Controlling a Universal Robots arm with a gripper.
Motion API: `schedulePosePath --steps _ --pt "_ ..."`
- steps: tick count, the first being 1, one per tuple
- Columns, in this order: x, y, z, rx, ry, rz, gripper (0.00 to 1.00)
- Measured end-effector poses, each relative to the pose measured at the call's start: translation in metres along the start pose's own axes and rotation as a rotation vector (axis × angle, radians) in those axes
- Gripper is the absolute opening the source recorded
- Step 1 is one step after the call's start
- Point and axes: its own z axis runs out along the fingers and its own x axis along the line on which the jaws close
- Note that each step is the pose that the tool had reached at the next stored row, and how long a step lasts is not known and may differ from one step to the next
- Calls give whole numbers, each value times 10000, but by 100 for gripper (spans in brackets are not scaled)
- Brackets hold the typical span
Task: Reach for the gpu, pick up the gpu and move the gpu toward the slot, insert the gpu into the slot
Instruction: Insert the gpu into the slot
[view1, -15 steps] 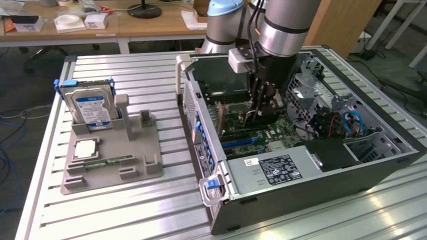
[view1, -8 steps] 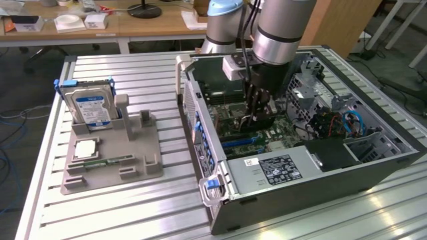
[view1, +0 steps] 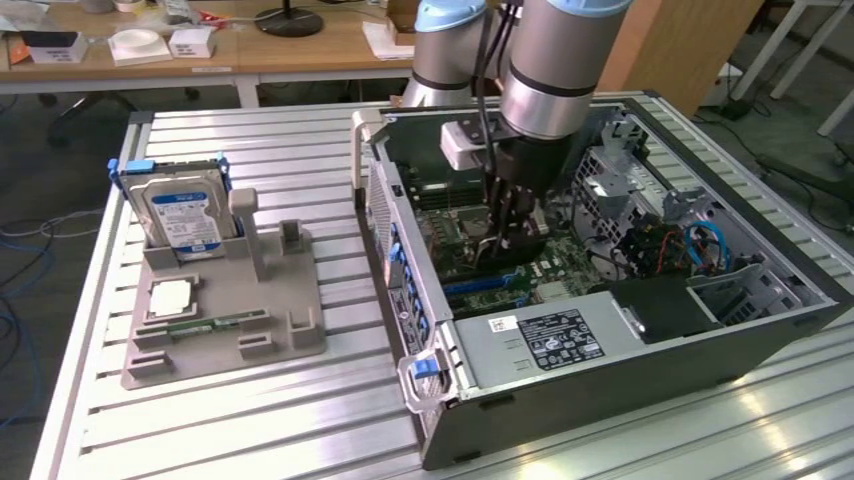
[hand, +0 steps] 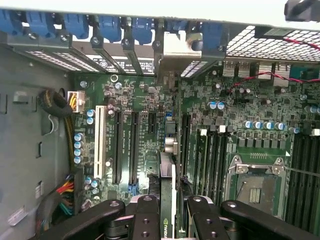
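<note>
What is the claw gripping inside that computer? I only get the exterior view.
Observer: The gpu, a thin card seen edge-on, clamped in the claw.
Operator: What lies around it?
Observer: A green board, with long black slots running the same way as the card.
Operator: Are all the slots black?
Observer: No, there is one white slot just beyond the black ones.

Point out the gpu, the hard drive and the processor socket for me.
gpu (hand: 167, 172): wrist view, on the card's thin edge.
hard drive (view1: 187, 215): exterior view, on its blue label.
processor socket (hand: 255, 187): wrist view, on the pin field at its centre.
</note>
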Motion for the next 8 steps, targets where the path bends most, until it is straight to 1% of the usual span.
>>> schedulePosePath --steps 2,8 --pt "0 20 19 -1 0 -1 26" --pt "-1 37 30 0 -1 0 26"
